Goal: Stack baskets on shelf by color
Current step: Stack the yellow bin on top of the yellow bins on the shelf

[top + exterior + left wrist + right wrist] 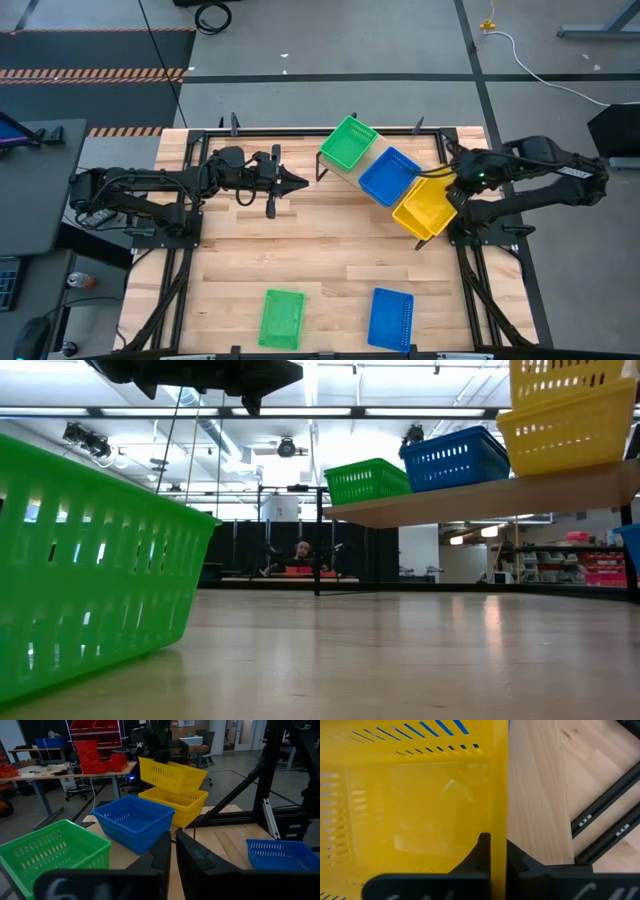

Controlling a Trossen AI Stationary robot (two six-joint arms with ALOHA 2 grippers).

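The tilted wooden shelf carries a green basket, a blue basket and a yellow basket in a row. My right gripper is shut on a second yellow basket, held tilted directly over the first. Whether the two touch, I cannot tell. Another green basket and another blue basket rest flat near the table's near edge. My left gripper hovers shut left of the shelf, touching nothing. My right gripper pinches the upper yellow basket by one side wall at its rim, one finger inside the basket and one outside. It comes from the table's right side. The basket sits tilted above the yellow basket on the shelf.
The shelf's thin black legs stand on the wooden tabletop. A black frame rail runs along the table's right edge by my right arm. Bare tabletop lies between the shelf and the two near baskets.
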